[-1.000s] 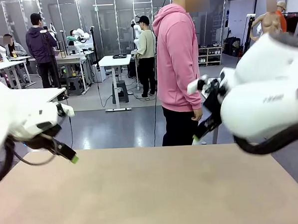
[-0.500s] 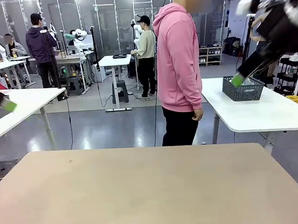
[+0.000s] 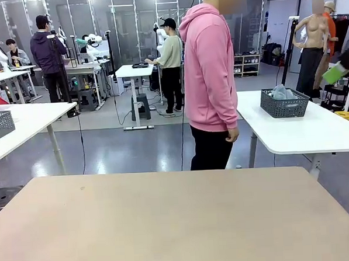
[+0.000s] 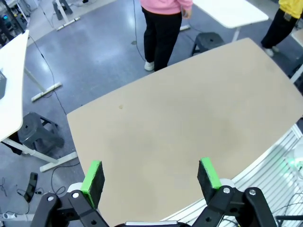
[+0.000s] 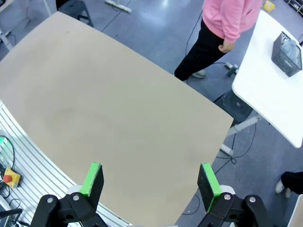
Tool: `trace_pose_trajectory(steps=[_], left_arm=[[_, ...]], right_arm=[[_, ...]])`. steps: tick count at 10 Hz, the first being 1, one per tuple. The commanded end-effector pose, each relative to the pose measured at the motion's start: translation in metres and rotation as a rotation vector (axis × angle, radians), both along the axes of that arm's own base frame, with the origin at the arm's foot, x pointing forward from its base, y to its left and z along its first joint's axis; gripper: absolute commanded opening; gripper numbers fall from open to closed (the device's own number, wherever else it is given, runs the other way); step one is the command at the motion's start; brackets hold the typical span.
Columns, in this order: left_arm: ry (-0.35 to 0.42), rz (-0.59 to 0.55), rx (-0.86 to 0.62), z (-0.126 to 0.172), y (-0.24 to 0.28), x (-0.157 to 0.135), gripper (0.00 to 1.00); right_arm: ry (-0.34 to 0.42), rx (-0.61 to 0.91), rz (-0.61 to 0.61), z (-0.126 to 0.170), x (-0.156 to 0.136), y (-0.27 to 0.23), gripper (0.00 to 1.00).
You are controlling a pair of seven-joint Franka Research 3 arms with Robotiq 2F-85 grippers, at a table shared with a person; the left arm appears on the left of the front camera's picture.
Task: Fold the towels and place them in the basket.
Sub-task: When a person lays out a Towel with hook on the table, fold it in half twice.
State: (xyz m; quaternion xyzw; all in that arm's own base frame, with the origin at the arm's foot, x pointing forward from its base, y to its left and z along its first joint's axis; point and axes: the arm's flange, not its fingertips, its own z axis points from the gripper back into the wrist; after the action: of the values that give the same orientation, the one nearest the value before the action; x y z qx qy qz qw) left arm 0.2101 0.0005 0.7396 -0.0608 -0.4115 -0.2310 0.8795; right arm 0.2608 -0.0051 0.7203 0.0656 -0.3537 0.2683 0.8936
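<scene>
Beige tabletop (image 3: 168,224); person in pink hoodie (image 3: 209,76) at far edge. Judged step: start, nothing grasped. Spread wide, high above: left gripper (image 4: 150,177), right gripper (image 5: 150,182). Far right on white side table (image 3: 303,135): dark grey mesh basket (image 3: 285,104) holding pale grey-blue terry towel (image 3: 279,92), well apart from grippers. Next: towel must reach tabletop.

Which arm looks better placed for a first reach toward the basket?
Right, probably. The basket, holding a grey-blue towel, stands on the white side table at the robot's right, in the open right gripper's view. The left gripper, also open, looks farther away.
</scene>
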Motion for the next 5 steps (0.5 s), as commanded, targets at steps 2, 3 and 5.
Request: trace_pose_trajectory(steps=[2,3,5], left_arm=[[0.032,0.018,0.0,0.02,0.007,0.007,1.0],[0.034,0.017,0.0,0.022,0.006,0.009,1.0],[0.046,0.018,0.003,0.018,0.005,0.015,1.0]], right_arm=[[-0.022,0.046,-0.021,-0.008,-0.014,-0.023,1.0],[-0.028,0.055,-0.025,-0.009,-0.016,-0.025,1.0],[-0.023,0.053,-0.035,-0.011,-0.016,-0.025,1.0]])
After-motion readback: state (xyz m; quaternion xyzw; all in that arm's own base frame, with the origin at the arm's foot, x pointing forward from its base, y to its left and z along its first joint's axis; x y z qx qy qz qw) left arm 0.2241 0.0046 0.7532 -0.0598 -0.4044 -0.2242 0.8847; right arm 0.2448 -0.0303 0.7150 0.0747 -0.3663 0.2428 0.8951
